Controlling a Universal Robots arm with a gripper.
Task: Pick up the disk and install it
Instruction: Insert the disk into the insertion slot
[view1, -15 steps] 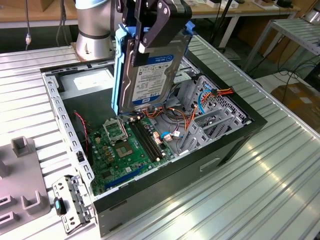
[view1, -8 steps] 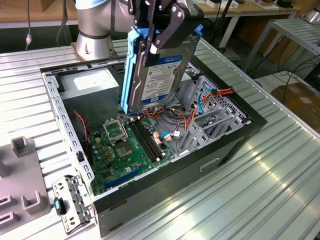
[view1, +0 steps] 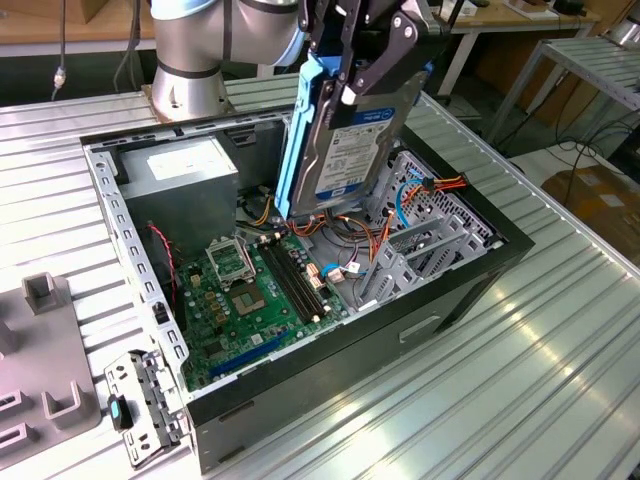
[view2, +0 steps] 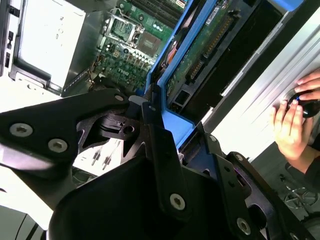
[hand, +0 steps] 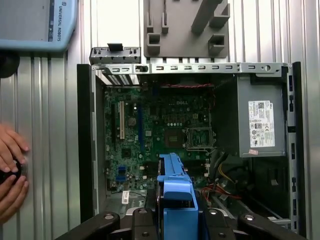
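Note:
The disk (view1: 352, 150) hangs on edge above the open computer case (view1: 470, 292), its white label with a blue band facing the exterior view's right and a blue side rail (view1: 300, 140) along its other edge. My gripper (view1: 365, 55) is shut on the disk's upper end. Below the disk lie loose cables and the grey metal drive cage (view1: 420, 240). In the second wrist view the disk's green circuit side (view2: 210, 45) runs away from the black fingers (view2: 160, 150). The first wrist view has the blue rail (hand: 176, 197) over the motherboard (hand: 165, 125).
A grey power supply (view1: 185, 180) with a white sticker fills the case's far corner. A grey fixture block (view1: 40, 370) and a metal bracket (view1: 140, 405) lie on the ribbed table at the exterior view's left. A person's hand (hand: 10, 170) rests on the table beside the case.

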